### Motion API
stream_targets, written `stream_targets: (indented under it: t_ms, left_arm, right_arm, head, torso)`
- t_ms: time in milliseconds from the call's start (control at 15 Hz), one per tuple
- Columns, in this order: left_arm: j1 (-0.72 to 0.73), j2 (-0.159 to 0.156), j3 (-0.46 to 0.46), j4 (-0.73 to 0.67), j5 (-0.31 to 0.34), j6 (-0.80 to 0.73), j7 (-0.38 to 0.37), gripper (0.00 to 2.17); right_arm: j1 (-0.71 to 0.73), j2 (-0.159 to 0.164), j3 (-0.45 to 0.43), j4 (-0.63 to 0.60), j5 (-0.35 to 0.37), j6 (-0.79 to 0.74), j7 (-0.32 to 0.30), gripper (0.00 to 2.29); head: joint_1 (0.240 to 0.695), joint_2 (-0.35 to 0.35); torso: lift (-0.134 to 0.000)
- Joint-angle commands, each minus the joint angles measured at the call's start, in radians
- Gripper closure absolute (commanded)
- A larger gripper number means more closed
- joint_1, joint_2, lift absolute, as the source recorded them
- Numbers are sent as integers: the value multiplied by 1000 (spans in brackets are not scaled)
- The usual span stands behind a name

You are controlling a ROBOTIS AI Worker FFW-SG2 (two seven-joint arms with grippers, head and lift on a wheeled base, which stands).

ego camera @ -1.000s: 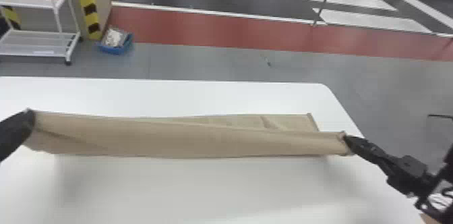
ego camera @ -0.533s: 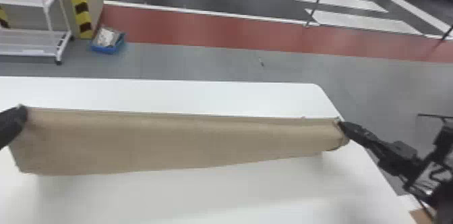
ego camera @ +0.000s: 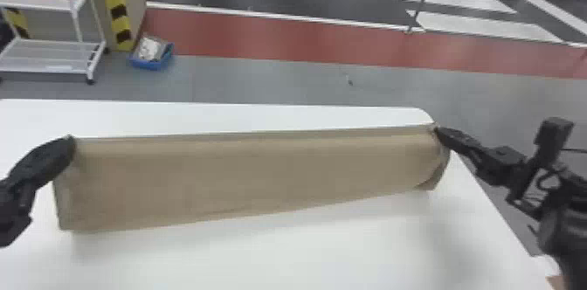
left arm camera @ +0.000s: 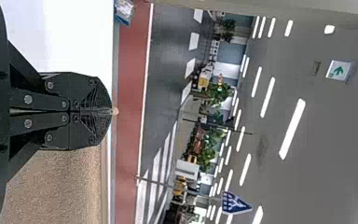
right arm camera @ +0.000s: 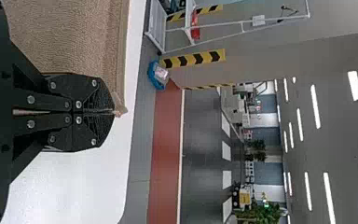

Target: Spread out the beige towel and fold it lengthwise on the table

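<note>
The beige towel is stretched between my two grippers, its upper edge taut and its body hanging toward the white table. My left gripper holds its upper left corner, and my right gripper its upper right corner. In the left wrist view the gripper is shut, with a bit of cloth at its tips and the towel beside it. The right wrist view has the gripper shut on a small tuft of the towel. The towel's lower right end curls under a little.
Beyond the table's far edge, a white shelf cart and a blue bin stand on the floor at the left. The table's rounded far right corner lies just behind the towel's right end.
The towel's upper edge has risen at the right and the cloth now hangs wider below. Both grippers have shifted, the right one farther up in the head view, still holding the corners.
</note>
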Motion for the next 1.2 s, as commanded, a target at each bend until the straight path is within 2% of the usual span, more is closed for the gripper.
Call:
stream_targets:
  t_ms: [0,200,333,600,800,933,1133]
  left_arm:
    - [-6,3,-23,10,-47,2,6,1355]
    - [-28,4,-48,33,-60,5,12,1355]
    - [-55,9,-72,65,-99,32,38,1355]
    - [-114,9,-94,160,-115,39,60,1355]
    - [-132,7,-105,167,-110,63,74,1355]
    - [-143,7,-118,168,-122,97,74,1355]
    - [-146,7,-129,168,-133,97,74,1355]
  right_arm:
    - [-8,0,43,37,31,-51,-18,1484]
    - [-14,0,85,70,86,-100,-52,1484]
    - [-14,5,97,78,129,-128,-80,1484]
    - [-13,5,106,101,159,-168,-115,1484]
    - [-2,6,112,103,161,-198,-136,1484]
    - [9,8,123,101,181,-211,-147,1480]
    - [18,9,144,113,221,-226,-195,1480]
  head:
    - [695,-241]
    - [695,-238]
    - [695,-236]
    - [695,-235]
    - [695,-232]
    - [695,-233]
    - [695,-237]
  torso:
    - [-124]
    - [-124]
    - [-124]
    - [-124]
    - [-124]
    - [-124]
    - [-124]
